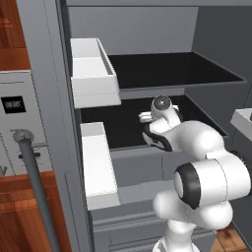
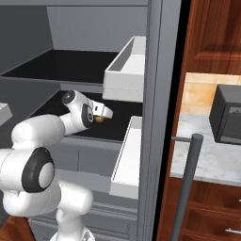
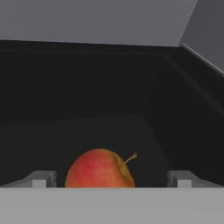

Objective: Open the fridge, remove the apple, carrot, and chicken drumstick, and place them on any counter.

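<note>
The fridge (image 1: 172, 69) stands open, with black shelves inside. My gripper (image 3: 111, 179) reaches into its lower shelf (image 2: 56, 110) and is open. The red-orange apple (image 3: 99, 170) lies on that black shelf between the two fingertips (image 3: 41, 178), nearer the left one and apart from both. In the right base view the apple (image 2: 99, 119) peeks out just below the hand (image 2: 102, 113). In the left base view the hand (image 1: 150, 118) points into the shelf and hides the apple. The carrot and the chicken drumstick are out of view.
White door bins (image 1: 93, 74) (image 1: 98, 167) hang on the open left door, close beside the arm. The right door carries bins (image 2: 127, 66) and a long grey bar handle (image 2: 186, 188). Beyond it lie the marble counter (image 2: 207, 155) and a dark microwave (image 2: 228, 117).
</note>
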